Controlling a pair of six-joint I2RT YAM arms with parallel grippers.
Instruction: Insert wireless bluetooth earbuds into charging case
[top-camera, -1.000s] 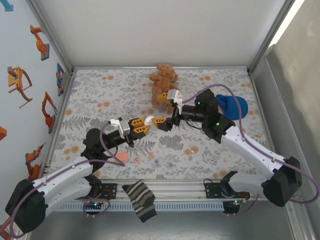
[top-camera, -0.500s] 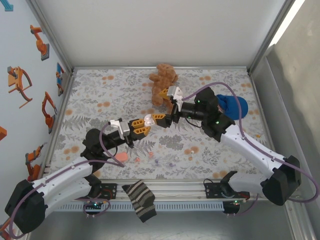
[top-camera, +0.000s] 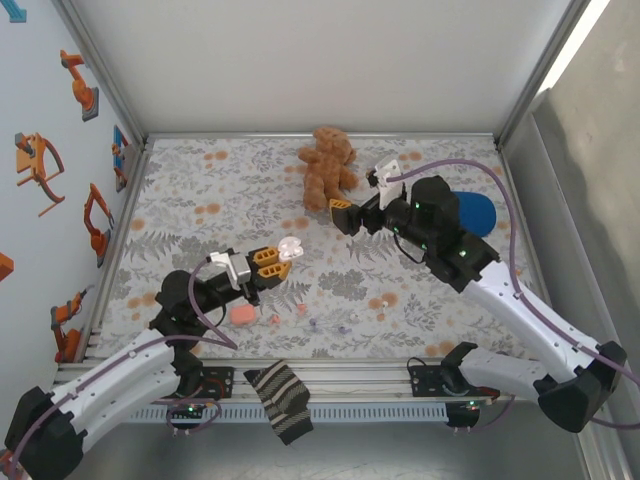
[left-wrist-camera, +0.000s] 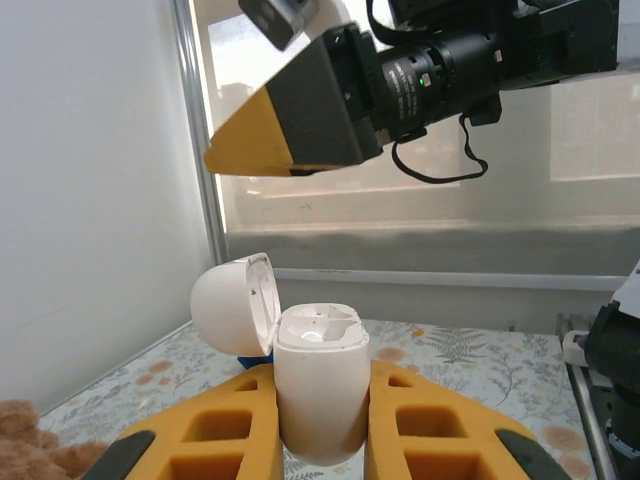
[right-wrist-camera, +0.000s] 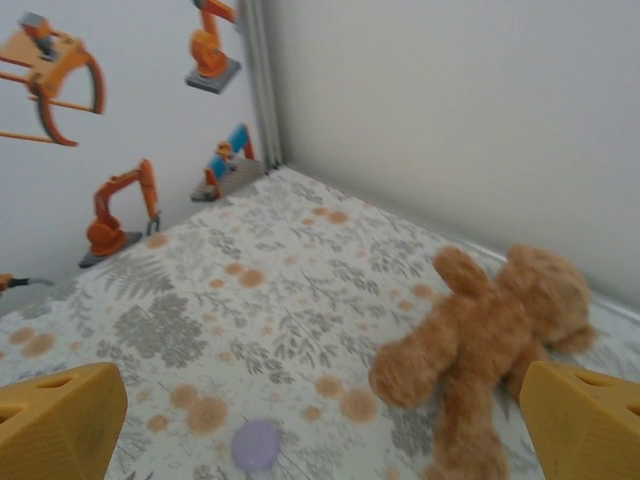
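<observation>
Orange-tipped, my left pincer (top-camera: 272, 260) is pressed together on the white charging case (left-wrist-camera: 318, 380), which stands upright with its lid flipped open above the flowered mat (top-camera: 200, 190). My right pincer (right-wrist-camera: 320, 425) hangs spread wide and empty near the teddy bear (top-camera: 325, 165). The tiny earbuds (top-camera: 300, 310) lie on the mat beside a salmon-pink shell (top-camera: 242, 315), well apart from the case. By my judgement such small beads could squirt from my jaws, or a clumsy push could tip the case in my grip.
</observation>
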